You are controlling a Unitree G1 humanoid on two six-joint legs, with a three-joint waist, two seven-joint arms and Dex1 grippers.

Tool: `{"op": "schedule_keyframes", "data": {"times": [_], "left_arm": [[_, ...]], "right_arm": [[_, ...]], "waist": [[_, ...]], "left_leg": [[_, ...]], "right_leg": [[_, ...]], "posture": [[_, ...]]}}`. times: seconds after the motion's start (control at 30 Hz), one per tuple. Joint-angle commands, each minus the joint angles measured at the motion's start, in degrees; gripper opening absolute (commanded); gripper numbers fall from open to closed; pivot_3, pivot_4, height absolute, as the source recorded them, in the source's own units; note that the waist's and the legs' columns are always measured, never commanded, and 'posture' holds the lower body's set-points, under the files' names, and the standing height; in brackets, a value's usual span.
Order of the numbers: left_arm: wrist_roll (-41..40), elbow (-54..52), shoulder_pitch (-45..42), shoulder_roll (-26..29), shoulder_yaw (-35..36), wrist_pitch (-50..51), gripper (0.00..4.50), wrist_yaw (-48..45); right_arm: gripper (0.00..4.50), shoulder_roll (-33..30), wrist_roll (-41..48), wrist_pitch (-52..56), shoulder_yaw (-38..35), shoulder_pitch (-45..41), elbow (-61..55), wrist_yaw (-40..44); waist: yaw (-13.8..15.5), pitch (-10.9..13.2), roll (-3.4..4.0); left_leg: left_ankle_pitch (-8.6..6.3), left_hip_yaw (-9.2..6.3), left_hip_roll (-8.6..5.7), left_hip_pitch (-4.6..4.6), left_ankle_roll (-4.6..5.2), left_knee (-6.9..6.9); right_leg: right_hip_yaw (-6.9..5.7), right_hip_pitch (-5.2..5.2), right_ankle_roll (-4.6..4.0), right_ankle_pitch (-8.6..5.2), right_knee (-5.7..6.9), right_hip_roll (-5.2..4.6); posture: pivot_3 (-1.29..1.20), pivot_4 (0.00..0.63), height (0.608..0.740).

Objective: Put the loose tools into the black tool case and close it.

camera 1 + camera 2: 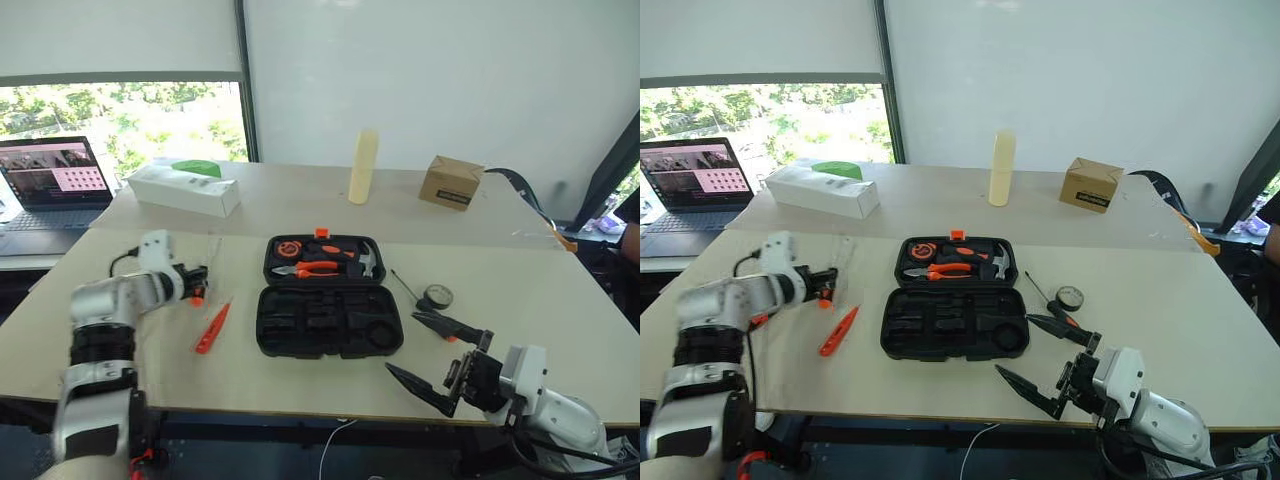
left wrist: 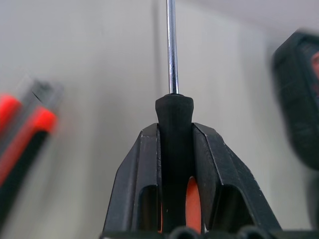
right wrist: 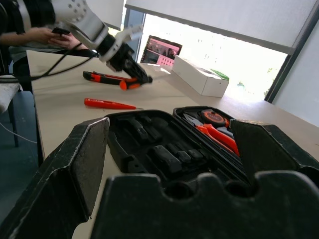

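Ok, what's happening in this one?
The left gripper is shut on a screwdriver with an orange-and-black handle, its metal shaft pointing ahead. The black moulded plastic tool case lies open on the beige table with orange-handled pliers in its lid. A slim orange tool lies left of the case and a small dark tape roll right of it. The right gripper waits open near the front edge.

laptop (image 1: 48,180) far left | white box (image 1: 184,190) | yellow cylinder (image 1: 363,166) | cardboard box (image 1: 451,182) far table
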Motion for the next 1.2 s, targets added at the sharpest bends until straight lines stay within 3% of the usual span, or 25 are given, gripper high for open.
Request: {"op": "schedule_keyframes", "data": {"times": [0.03, 0.1, 0.2, 0.33, 0.47, 0.77, 1.2], "left_arm": [[0.52, -7.68, 0.28, 4.61, -10.69, -17.80, 0.58, -30.53], [4.80, -7.89, -0.63, 5.73, -17.97, -25.69, 0.58, -40.18], [11.46, -3.86, -4.17, 4.39, -25.37, -35.52, 0.58, -46.19], [21.71, 6.86, -12.63, -3.86, -32.88, -44.74, 0.58, -41.48], [25.46, 11.84, -16.30, -9.78, -35.00, -47.43, 0.58, -39.32], [34.02, 20.33, -19.94, -16.00, -38.70, -53.05, 0.58, -35.22], [41.46, 28.19, -23.22, -19.56, -40.31, -58.28, 0.58, -31.89]], "right_arm": [[4.50, -1.47, 1.32, -0.73, -5.35, 2.54, -2.22, -0.81], [4.50, -2.00, 2.55, 0.25, -7.95, 4.12, -2.17, -1.31], [4.50, -2.57, 3.89, 1.53, -10.76, 5.44, -1.72, -2.03], [4.50, -2.64, 4.86, 2.92, -13.43, 7.09, -2.02, -3.12], [4.50, -1.84, 4.64, 3.25, -13.33, 8.94, -3.62, -3.78], [4.50, -0.87, 3.65, 3.91, -12.19, 9.18, -4.67, -5.67], [4.50, 1.30, 2.53, 3.47, -11.40, 11.36, -7.04, -7.21]], "waist": [[1.02, 0.00, 0.00], [1.92, -0.03, 0.05], [2.53, -0.05, 0.08], [2.77, -0.01, 0.02], [2.21, -0.01, 0.03], [1.25, 0.01, 0.01], [1.57, 0.01, 0.01]], "left_leg": [[-0.02, 0.00, -0.03, -0.04, 0.02, 0.01], [-0.06, 0.02, -0.09, -0.13, 0.09, 0.08], [-0.11, 0.05, -0.21, -0.13, 0.18, 0.16], [-0.13, -0.12, -0.23, -0.24, 0.25, 0.25], [-0.43, -0.17, -0.24, -0.29, 0.77, 0.38], [-0.48, -0.20, -0.25, -0.33, 0.86, 0.44], [-0.58, -0.33, -0.28, -0.41, 1.03, 0.59]], "right_leg": [[0.00, 0.02, 0.00, 0.00, -0.05, -0.01], [0.00, 0.07, 0.01, -0.01, -0.10, -0.05], [0.07, 0.12, 0.04, -0.03, -0.19, -0.11], [0.08, 0.10, 0.03, -0.02, -0.14, -0.02], [0.12, 0.10, 0.06, -0.02, -0.16, -0.02], [0.14, 0.10, 0.17, -0.09, -0.17, -0.04], [0.11, 0.11, 0.21, -0.08, -0.14, -0.08]], "posture": [[0.00, 0.150, 0.740], [0.00, 0.150, 0.740], [0.00, 0.150, 0.740], [0.00, 0.150, 0.740], [0.00, 0.150, 0.740], [0.00, 0.150, 0.740], [0.00, 0.150, 0.740]]}}
